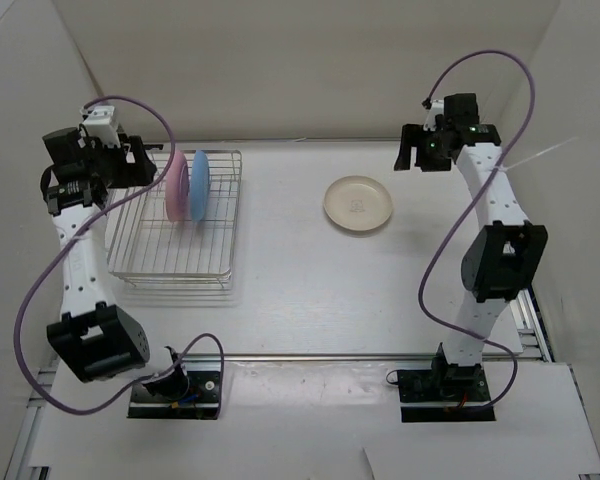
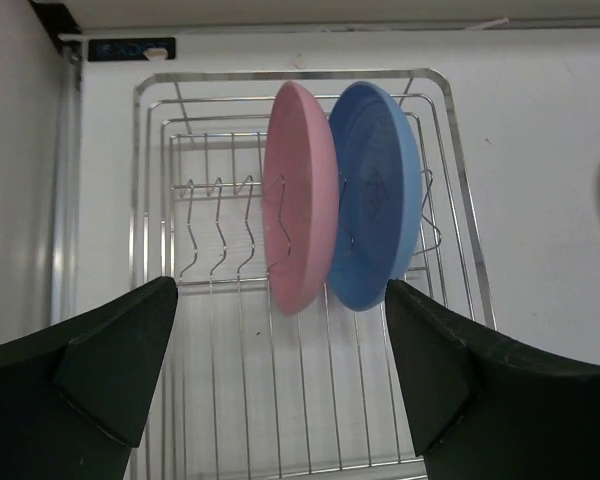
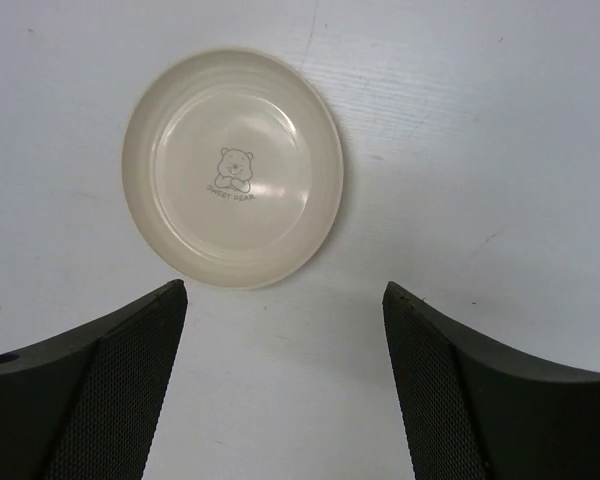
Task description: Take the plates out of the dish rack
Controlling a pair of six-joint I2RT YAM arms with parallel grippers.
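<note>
Top view: pink plate [image 1: 176, 186] and blue plate [image 1: 200, 184] stand on edge, side by side, in the dish rack [image 1: 170, 262], nearest the left arm. The cream plate [image 1: 358, 204] lies flat on the desk [image 1: 280, 300].
Left wrist: left jaws spread, empty; pink plate's rim ahead.
Right wrist: right jaws spread, apart from cream plate.

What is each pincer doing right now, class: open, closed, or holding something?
Left pincer: open, empty, facing the pink plate and blue plate in the dish rack.
Right pincer: open, empty, cream plate ahead of it.
</note>
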